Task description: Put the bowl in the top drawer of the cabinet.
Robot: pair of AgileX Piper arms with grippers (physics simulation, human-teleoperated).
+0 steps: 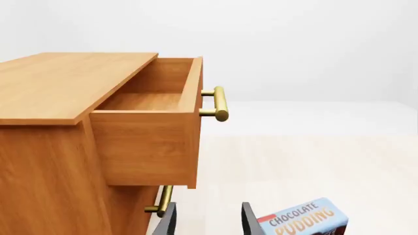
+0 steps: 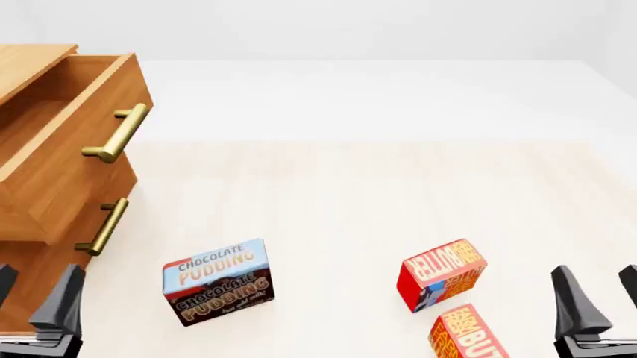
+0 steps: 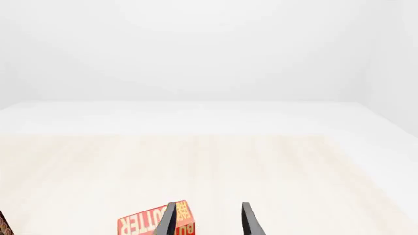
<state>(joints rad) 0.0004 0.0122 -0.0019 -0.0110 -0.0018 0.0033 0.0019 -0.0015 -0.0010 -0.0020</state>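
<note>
— Well, how many things does the desk [image 2: 398,186] carry?

— One cabinet [image 2: 25,253] at the desk's left edge, with two drawers, each with one brass bar handle. The top drawer [image 2: 70,142] is pulled out, its inside showing bare wood in the left wrist view; the lower drawer [image 2: 60,261] is pushed in. There is one chocolate pudding box [image 2: 219,282] near the front edge, left of centre, just beside the cabinet's front. Two red butter boxes: one [image 2: 441,274] toward the front right, the other [image 2: 468,335] at the front edge, just beside the first; whether they touch cannot be told.

— And the bowl?

— It shows in none of the three views, so its place cannot be told.

— The grippers?

— Two. The left gripper [image 2: 38,298] sits at the front-left corner, before the cabinet's lower part, its fingers spread and holding nothing. The right gripper [image 2: 597,294] sits at the front-right corner, fingers likewise spread and empty, with the butter boxes to its left.

— Anything before the pulled-out drawer?

— Only its own handle [image 2: 119,133] juts forward; the pudding box stands lower down, near the lower handle [image 2: 103,226], apart from it.
</note>
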